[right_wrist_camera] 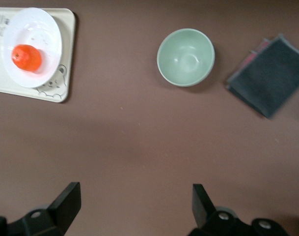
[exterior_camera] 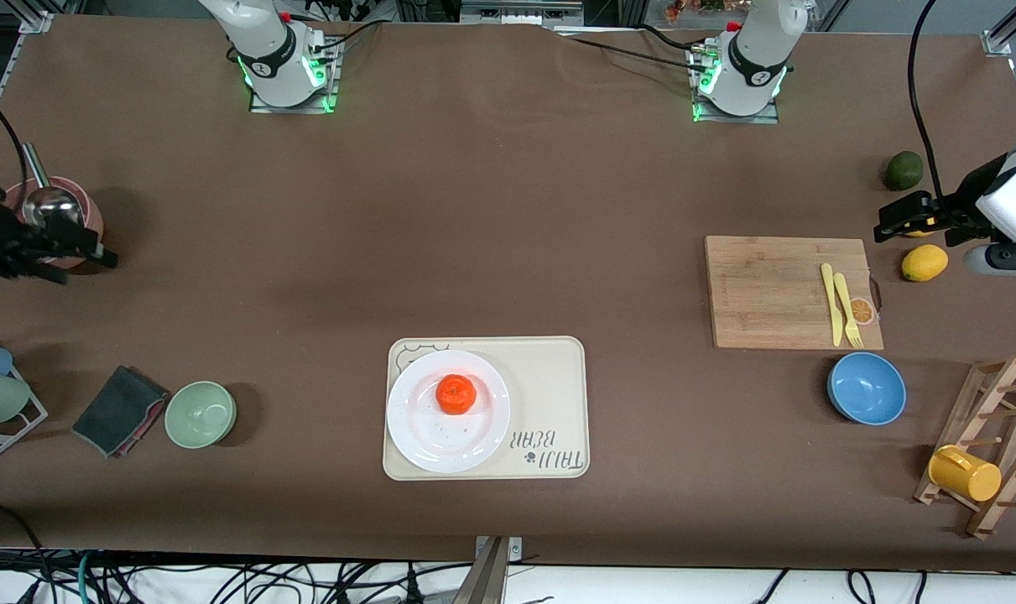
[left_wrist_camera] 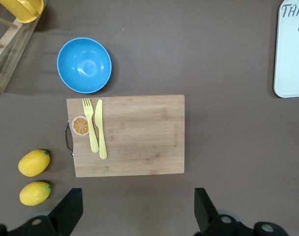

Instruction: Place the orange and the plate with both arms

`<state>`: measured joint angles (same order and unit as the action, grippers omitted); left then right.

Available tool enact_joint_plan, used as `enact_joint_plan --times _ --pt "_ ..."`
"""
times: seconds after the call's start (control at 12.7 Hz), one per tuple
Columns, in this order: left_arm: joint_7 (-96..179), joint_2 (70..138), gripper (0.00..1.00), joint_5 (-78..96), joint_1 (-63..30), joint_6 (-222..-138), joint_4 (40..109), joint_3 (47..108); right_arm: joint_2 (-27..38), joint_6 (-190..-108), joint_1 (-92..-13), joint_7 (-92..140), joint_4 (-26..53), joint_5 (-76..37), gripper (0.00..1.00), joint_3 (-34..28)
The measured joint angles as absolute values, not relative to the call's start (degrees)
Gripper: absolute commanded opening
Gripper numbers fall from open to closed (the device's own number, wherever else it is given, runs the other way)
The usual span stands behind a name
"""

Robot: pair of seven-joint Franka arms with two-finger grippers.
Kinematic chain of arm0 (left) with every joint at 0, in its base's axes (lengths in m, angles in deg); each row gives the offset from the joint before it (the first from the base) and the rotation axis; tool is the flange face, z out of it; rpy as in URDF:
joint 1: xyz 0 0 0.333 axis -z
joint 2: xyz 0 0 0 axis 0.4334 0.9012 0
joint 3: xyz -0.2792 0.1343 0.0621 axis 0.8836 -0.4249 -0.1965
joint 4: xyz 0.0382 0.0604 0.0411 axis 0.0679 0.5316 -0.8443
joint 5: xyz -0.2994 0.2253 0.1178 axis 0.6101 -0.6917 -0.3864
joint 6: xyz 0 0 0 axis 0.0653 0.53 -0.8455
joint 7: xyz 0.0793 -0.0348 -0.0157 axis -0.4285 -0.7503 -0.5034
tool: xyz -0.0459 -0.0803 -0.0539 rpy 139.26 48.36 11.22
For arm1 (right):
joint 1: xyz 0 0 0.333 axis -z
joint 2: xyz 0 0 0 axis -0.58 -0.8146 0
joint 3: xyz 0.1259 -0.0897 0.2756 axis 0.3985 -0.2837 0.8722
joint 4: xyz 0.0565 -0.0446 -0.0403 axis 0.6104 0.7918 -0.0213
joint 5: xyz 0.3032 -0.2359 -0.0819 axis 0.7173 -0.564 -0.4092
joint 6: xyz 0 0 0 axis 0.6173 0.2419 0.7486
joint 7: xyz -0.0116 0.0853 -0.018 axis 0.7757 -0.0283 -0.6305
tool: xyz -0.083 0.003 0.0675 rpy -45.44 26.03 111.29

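The orange [exterior_camera: 455, 394] sits on the white plate [exterior_camera: 440, 445], which rests on a cream bear-print tray [exterior_camera: 549, 386] near the front camera, mid-table. The right wrist view also shows the orange [right_wrist_camera: 26, 57] on the plate [right_wrist_camera: 39, 29]. My left gripper [exterior_camera: 889, 222] hovers open and empty over the left arm's end of the table, by the lemons. In its own view the left gripper [left_wrist_camera: 138, 211] is over bare table beside the cutting board. My right gripper [exterior_camera: 101, 252] hangs open and empty over the right arm's end; the right gripper [right_wrist_camera: 135, 204] has only tablecloth below it.
A wooden cutting board [exterior_camera: 776, 289] carries a yellow fork and knife. Close by are a blue bowl [exterior_camera: 867, 387], two lemons [left_wrist_camera: 34, 163], an avocado [exterior_camera: 903, 170] and a rack with a yellow cup [exterior_camera: 965, 472]. A green bowl [exterior_camera: 200, 413], dark cloth [exterior_camera: 120, 409] and pink pan [exterior_camera: 54, 214] lie toward the right arm's end.
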<state>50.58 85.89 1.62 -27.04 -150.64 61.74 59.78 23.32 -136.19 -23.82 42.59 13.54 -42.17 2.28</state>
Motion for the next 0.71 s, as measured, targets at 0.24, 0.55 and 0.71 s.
enact_joint_plan --times 0.24,0.55,0.71 --pt "50.6 85.9 1.00 1.6 -27.0 -150.6 61.7 59.8 25.8 -131.4 -28.6 34.6 11.1 -47.8 1.00 -0.7" --pt "50.6 85.9 1.00 1.6 -27.0 -150.6 61.7 59.8 25.2 -130.8 -29.0 33.3 9.4 -52.1 1.00 -1.2" --pt "50.6 85.9 1.00 1.6 -27.0 -150.6 61.7 59.8 25.1 -130.7 -29.0 33.3 9.3 -52.3 1.00 -1.2"
